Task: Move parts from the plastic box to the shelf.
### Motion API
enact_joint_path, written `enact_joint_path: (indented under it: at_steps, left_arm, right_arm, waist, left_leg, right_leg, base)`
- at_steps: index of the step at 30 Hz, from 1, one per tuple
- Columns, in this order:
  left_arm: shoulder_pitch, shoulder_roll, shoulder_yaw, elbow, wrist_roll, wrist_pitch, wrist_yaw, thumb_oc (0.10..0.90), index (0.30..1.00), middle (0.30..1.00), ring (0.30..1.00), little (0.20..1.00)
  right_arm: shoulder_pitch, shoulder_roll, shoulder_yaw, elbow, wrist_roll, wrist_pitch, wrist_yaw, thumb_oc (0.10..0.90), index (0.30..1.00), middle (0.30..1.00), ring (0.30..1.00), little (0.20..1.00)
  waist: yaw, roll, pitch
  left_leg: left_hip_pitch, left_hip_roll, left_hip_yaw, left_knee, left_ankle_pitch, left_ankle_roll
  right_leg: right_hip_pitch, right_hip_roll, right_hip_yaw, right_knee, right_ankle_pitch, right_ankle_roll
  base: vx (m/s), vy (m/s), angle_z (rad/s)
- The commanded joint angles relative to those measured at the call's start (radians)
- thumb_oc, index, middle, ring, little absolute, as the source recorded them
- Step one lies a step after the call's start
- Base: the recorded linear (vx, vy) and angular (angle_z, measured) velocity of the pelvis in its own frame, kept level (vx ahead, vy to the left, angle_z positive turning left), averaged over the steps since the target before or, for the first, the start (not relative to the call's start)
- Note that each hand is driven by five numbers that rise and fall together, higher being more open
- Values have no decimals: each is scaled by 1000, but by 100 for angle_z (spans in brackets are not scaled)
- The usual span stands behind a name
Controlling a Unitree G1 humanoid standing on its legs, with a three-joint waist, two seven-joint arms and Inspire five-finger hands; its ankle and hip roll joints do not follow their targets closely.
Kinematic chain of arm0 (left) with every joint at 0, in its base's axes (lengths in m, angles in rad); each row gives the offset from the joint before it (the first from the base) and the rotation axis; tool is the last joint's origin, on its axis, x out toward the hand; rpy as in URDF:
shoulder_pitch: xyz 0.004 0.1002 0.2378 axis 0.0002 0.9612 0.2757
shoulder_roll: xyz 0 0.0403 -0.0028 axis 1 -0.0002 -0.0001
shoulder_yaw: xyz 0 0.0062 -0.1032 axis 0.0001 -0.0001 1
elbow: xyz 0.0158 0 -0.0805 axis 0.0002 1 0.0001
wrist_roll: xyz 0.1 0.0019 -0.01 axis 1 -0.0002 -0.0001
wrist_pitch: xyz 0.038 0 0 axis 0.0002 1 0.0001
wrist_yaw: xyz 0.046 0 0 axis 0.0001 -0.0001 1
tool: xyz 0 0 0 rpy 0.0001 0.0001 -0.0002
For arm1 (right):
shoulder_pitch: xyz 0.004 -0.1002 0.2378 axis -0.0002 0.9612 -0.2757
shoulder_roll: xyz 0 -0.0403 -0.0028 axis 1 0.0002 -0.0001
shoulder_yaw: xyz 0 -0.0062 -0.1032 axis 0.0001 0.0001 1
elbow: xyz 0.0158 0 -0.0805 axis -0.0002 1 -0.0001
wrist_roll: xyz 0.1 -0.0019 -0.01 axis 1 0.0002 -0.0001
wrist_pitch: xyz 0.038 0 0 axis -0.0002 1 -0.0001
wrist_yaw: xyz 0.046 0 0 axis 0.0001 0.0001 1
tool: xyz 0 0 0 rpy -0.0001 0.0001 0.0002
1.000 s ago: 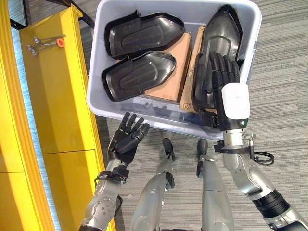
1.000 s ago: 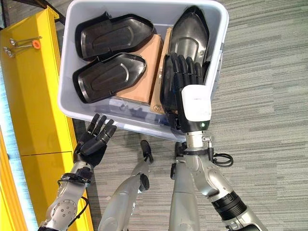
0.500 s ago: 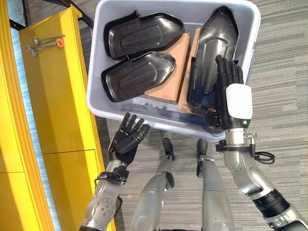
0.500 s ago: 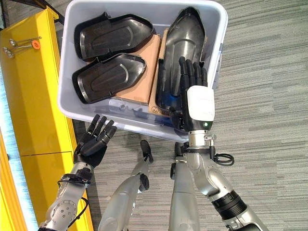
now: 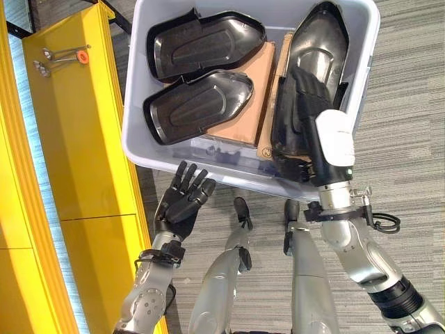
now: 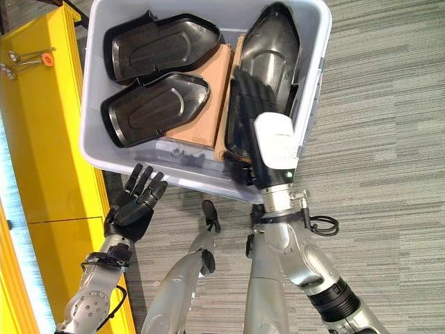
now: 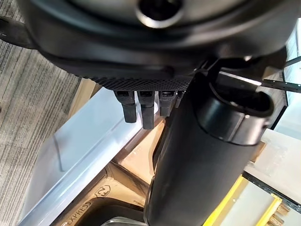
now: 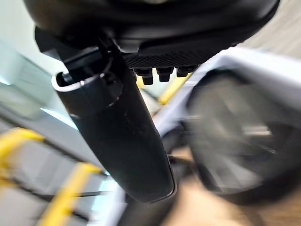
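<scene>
Nearest you, your left hand (image 5: 182, 202) is hovering just outside the box's (image 5: 158, 157) near wall with its fingers spread and straight, holding nothing; you are best leaving it there, clear of the rim. Your right hand (image 5: 314, 104) is reaching over that wall and lying along the long part (image 5: 321, 43) at the box's right side, fingers extended over its dished face; whether they are curling under its edge I cannot tell, since the wrist view is blurred. You are working the pick step, so you should be seating the thumb behind the part's near end before lifting. Further in, two wide parts (image 5: 198, 104) are resting on cardboard (image 5: 242, 111), well apart from your hand. The yellow shelf (image 5: 73, 132) is standing to your left.
</scene>
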Motion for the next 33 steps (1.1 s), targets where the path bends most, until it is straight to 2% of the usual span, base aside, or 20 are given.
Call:
enact_joint_path:
  at_steps: [1,4,6,9,11,13,14,21,27,33]
  left_arm:
    - [-11,-5,-33,-118,6,-9,-7,900,1000,1000,1000,1000]
    - [-4,-2,-37,-133,6,-2,-8,900,1000,1000,1000,1000]
    - [-4,0,-40,-135,5,-1,-8,900,1000,1000,1000,1000]
    - [-2,1,-45,-118,6,-11,-20,900,1000,1000,1000,1000]
    - [-1,-5,-42,-116,15,-3,-24,900,1000,1000,1000,1000]
    - [1,-7,-37,-119,18,5,-27,900,1000,1000,1000,1000]
    - [3,-6,-34,-124,19,16,-30,900,1000,1000,1000,1000]
    - [-6,-13,-27,-113,30,26,-27,900,1000,1000,1000,1000]
    - [-10,-16,-30,-97,26,17,-24,900,1000,1000,1000,1000]
    - [-11,-15,-34,-88,20,3,-23,900,1000,1000,1000,1000]
  right_arm:
    - [-113,4,-6,-137,-25,-98,-19,900,1000,1000,1000,1000]
    - [-168,21,-6,-158,-28,-54,-47,900,1000,1000,1000,1000]
    - [-183,28,-7,-157,-20,-47,-53,900,1000,1000,1000,1000]
    - [-199,31,-16,-158,-15,-30,-23,900,1000,1000,1000,1000]
    - [-198,39,-12,-168,-31,26,26,900,1000,1000,1000,1000]
    - [-198,41,-7,-169,-39,51,34,900,1000,1000,1000,1000]
    - [-197,39,0,-161,-39,94,39,900,1000,1000,1000,1000]
    - [-185,17,6,-85,-22,179,9,900,1000,1000,1000,1000]
    - [-162,-4,-4,-53,32,231,-33,900,1000,1000,1000,1000]
    - [-136,-14,-20,-32,78,235,-48,900,1000,1000,1000,1000]
  waist:
    - [-26,99,3]
    - [-16,101,3]
    - [-13,102,3]
    - [-8,101,3]
    - [-6,98,3]
    - [-4,98,3]
    - [-1,97,3]
    - [-2,97,3]
    - [-14,99,3]
    - [-24,102,3]
  left_leg:
    - [44,-56,-44,98,-143,-41]
    - [50,-60,-49,98,-146,-40]
    - [53,-61,-50,98,-147,-41]
    - [56,-62,-58,100,-150,-43]
    - [57,-62,-59,100,-151,-42]
    - [57,-62,-58,99,-151,-41]
    - [56,-62,-59,98,-151,-41]
    - [40,-60,-54,102,-147,-42]
    - [29,-62,-49,105,-146,-40]
    - [15,-62,-41,104,-143,-40]
  right_leg:
    - [99,46,47,-220,98,74]
    - [107,47,46,-221,94,72]
    - [110,46,46,-221,93,73]
    - [117,43,41,-219,91,77]
    - [120,43,39,-221,92,79]
    - [121,42,39,-224,93,79]
    - [120,41,36,-226,95,79]
    - [104,37,29,-223,96,75]
    - [86,38,34,-216,97,71]
    - [67,40,43,-219,104,73]
  base:
    - [0,0,0]
    - [0,0,0]
    - [0,0,0]
    - [0,0,0]
    - [0,0,0]
    - [0,0,0]
    - [0,0,0]
    - [-1,-5,0]
    - [-3,31,-1]
    - [-9,18,0]
